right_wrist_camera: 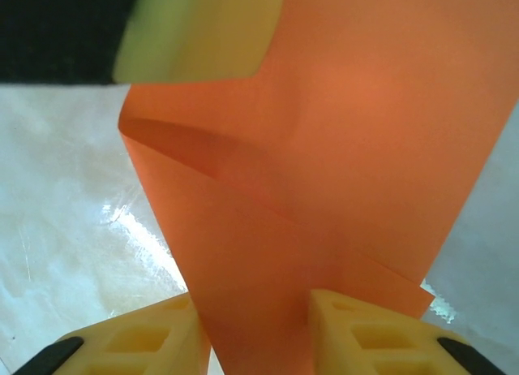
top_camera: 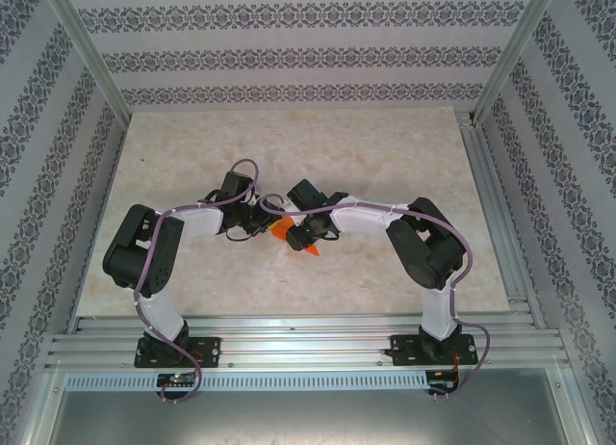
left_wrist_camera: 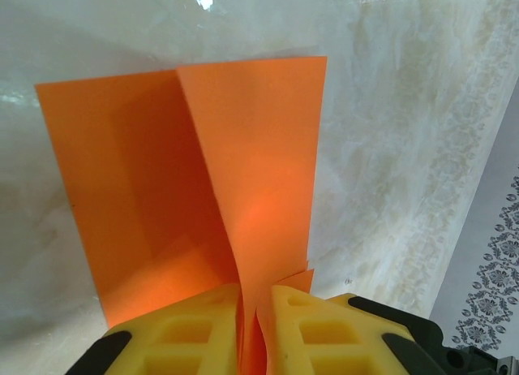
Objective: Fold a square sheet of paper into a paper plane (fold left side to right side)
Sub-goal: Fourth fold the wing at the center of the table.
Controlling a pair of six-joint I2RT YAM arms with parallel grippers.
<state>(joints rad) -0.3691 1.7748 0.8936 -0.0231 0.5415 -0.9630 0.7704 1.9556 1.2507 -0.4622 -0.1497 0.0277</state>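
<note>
Square sheet of paper [left_wrist_camera: 251, 148] — bright orange, sharply creased, layers overlapping — at mid-table [top_camera: 385, 156]

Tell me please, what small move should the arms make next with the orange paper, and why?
Probably close the right gripper gently on the orange paper. Its fingers stand on both sides of the folded paper but apart, so a firm hold is not sure, while the left gripper pinches an edge in a narrow gap. A second firm hold would likely steady the paper for creasing.

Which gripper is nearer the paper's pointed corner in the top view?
Right. The right gripper sits beside that corner of the paper; the left gripper is at the paper's other end.
</note>
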